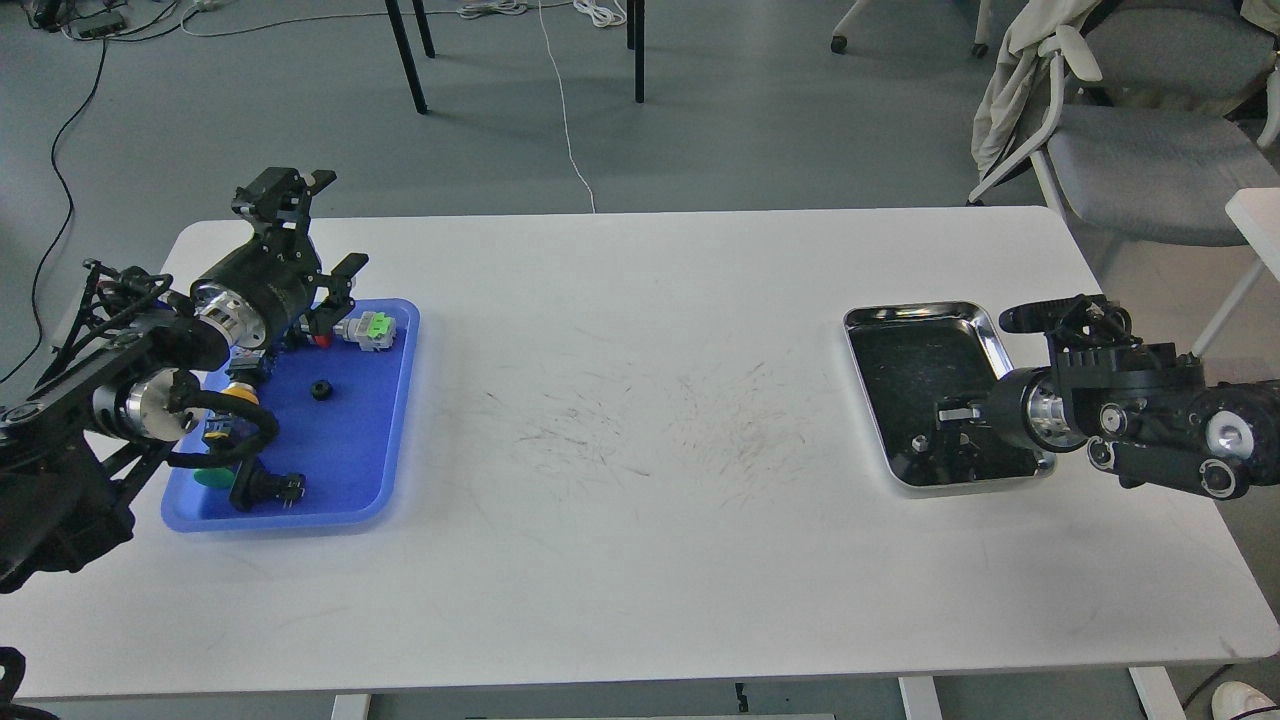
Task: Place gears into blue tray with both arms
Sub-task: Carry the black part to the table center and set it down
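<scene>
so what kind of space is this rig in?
Probably a lab or office workroom, not a factory line. A plain white table stands on grey floor, loose cables trail behind it, and a grey office chair with a draped jacket sits at the right.

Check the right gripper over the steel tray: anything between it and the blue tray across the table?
Nothing visible. The right gripper sits over the steel tray; the white table between it and the blue tray is bare. In the blue tray, switches and the left gripper crowd the left and far parts; one gear lies there.
</scene>
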Available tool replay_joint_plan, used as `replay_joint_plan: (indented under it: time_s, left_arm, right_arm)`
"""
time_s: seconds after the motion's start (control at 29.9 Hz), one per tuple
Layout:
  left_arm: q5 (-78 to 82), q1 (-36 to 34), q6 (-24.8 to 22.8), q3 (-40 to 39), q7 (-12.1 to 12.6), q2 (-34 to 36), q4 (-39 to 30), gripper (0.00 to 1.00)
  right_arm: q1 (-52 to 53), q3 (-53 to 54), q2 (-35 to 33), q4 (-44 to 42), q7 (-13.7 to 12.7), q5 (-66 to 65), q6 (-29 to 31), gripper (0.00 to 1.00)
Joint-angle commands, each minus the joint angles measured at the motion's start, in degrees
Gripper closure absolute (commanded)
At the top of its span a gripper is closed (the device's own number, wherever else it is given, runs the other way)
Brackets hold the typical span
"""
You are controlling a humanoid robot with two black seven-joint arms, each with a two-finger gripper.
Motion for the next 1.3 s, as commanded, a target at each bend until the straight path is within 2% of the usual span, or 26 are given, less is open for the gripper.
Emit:
replay_joint_plan:
  time_s: [0.0,0.13,0.3,0.54,0.7,0.94,1.27]
  left_arm:
    - [0.0,0.0,0.01,0.0,-0.02,-0.01,0.06,0.02]
    - [0.0,0.0,0.01,0.0,0.06,-0.01,0.06,0.02]
    - [0.0,0.0,0.18,0.0,0.06,-0.01,0.15,0.02]
    - [0.0,0.0,0.18,-0.09,-0.02,0.07,0.15,0.02]
    - [0.0,-0.09,0.27,-0.09,-0.02,0.25,0.15,0.02]
    - [0.0,-0.18,0.18,-0.26,0.07,1.65,0.15,0.02]
    - [-0.09,-0.09,0.01,-0.09,-0.02,3.24,0.14,0.02]
  right_arm:
    - [3.38,0.61,-0.16,1.68,-0.05,0.42,-0.07,0.98]
    - [7.86,2.1,0.1,3.97,-0.05,1.3,-0.42,0.98]
    - [14.36,4.91,1.77,5.99,0.3,9.73,-0.77,0.98]
    - [15.34,9.13,18.44,2.31,1.53,26.07,-4.37,0.98]
    - [12.01,9.92,32.18,-4.63,1.89,29.34,-7.36,0.98]
    - [7.88,10.62,32.18,-10.09,1.89,30.92,-7.98,0.98]
    - [6.56,13.0,32.18,-4.65,2.06,31.8,-7.28,0.98]
